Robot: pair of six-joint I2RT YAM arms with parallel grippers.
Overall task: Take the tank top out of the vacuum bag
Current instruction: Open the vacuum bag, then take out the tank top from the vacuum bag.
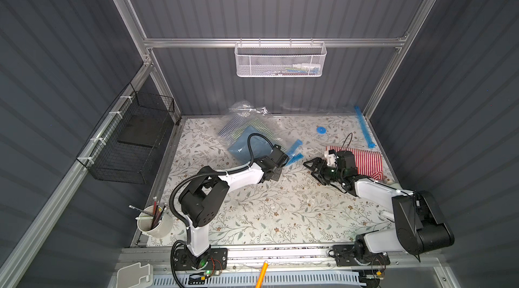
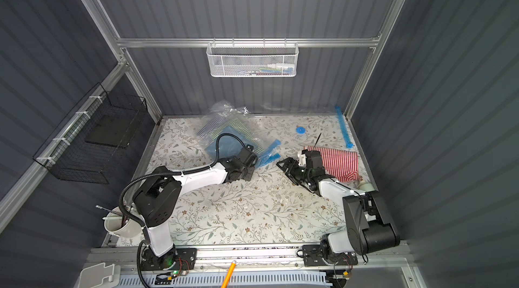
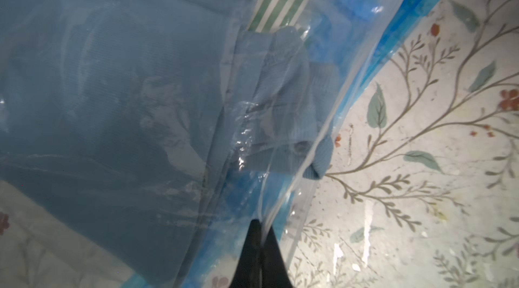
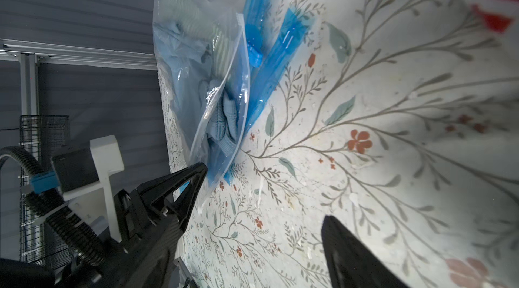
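Left gripper: we see the left gripper (image 3: 259,244) with its jaws pressed together, pinching the clear film of the vacuum bag (image 1: 238,132) at the bag's mouth. In both top views the wrist covers the fingertips.
Right gripper: the right gripper (image 4: 265,191) has its jaws spread apart with only bare table (image 1: 266,210) between them. It sits low over the floral surface, near the bag's mouth but apart from it.
Vacuum bag: it lies on the table, stretching away ahead of the left jaws. Its mouth gapes just beyond their tips and faces the right jaws.
Tank top: we take the blue ribbed cloth (image 3: 280,76) for the tank top. It is inside the bag, directly ahead of the left jaws. A ribbed fold pokes out past the open edge, on the side toward the right jaws. From the right wrist view the same bunched cloth (image 4: 224,112) sits in the mouth, ahead of the right jaws and beyond the left fingertip.
Blue zip strip: the strip (image 3: 393,47) runs along the mouth, past the left jaws.
Slider clip: the blue clip (image 4: 254,56) sits on the strip, farther from both jaws than the tank top.
Green striped cloth: it (image 3: 280,0) lies deeper in the bag, beyond the tank top.
Red striped cloth: it (image 1: 368,160) lies on the table behind the right jaws, outside the bag.
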